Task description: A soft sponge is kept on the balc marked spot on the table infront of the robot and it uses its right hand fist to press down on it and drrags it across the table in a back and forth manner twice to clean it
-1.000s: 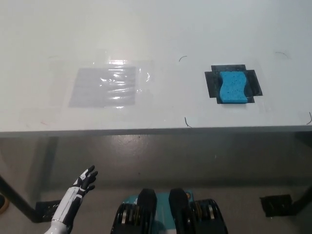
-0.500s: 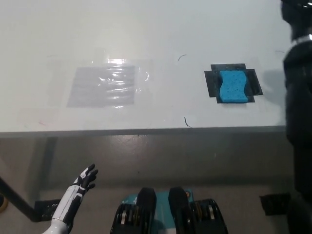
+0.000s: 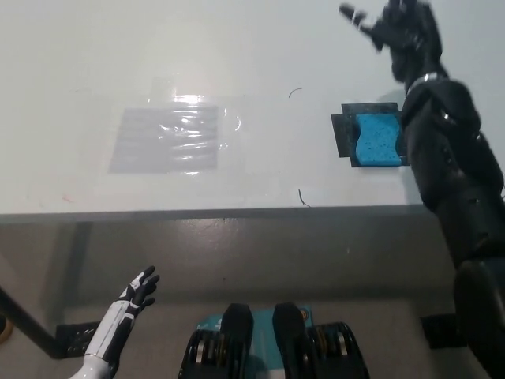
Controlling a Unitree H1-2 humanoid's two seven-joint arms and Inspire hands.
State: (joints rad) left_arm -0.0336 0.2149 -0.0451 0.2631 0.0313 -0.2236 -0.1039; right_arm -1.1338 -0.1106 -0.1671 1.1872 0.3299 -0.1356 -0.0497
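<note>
The task has barely begun: the sponge [image 3: 374, 140] lies untouched on its black mark [image 3: 345, 134] near the table's [image 3: 252, 63] front edge, toward the right, with no sign it has been pressed or dragged. The right hand [image 3: 398, 30] hangs above the table beyond the sponge, fingers spread and holding nothing, while its black forearm crosses over the sponge's right edge and hides part of the mark. Still to do, as I judge it: curl the hand into a fist, lower it onto the sponge, press, and make both back-and-forth passes. The left hand [image 3: 136, 294] rests low at the lower left, below the table edge, fingers loosely apart and empty. A second ago the right arm was out of view; half a second ago it showed only at the right edge; now it has swung in over the table. Sponge and left hand have not moved.
</note>
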